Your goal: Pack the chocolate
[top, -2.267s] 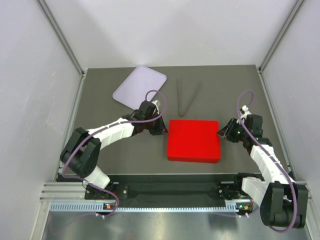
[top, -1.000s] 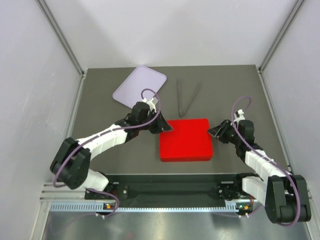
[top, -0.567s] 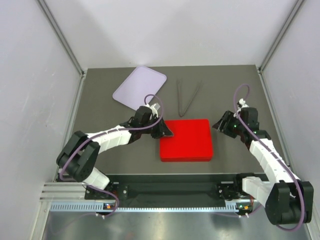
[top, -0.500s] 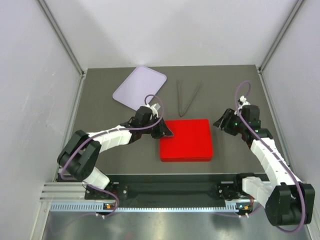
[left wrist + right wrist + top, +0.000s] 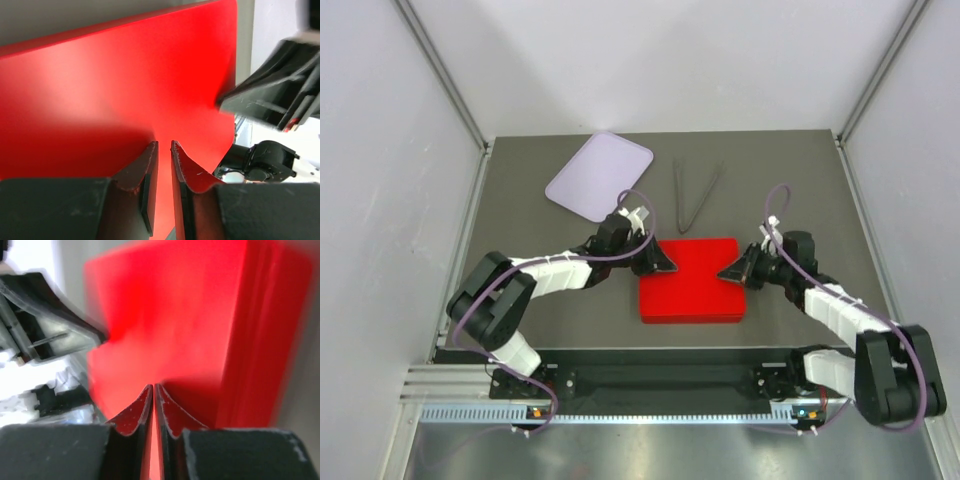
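Both left end effector and right end effector rest on red box.

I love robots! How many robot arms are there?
2. The left arm reaches the left edge of the red box; the right arm reaches its right edge. None hidden.

I am looking at a closed red box lying mid-table; behind it, thin tongs and a lavender tray are lying apart.
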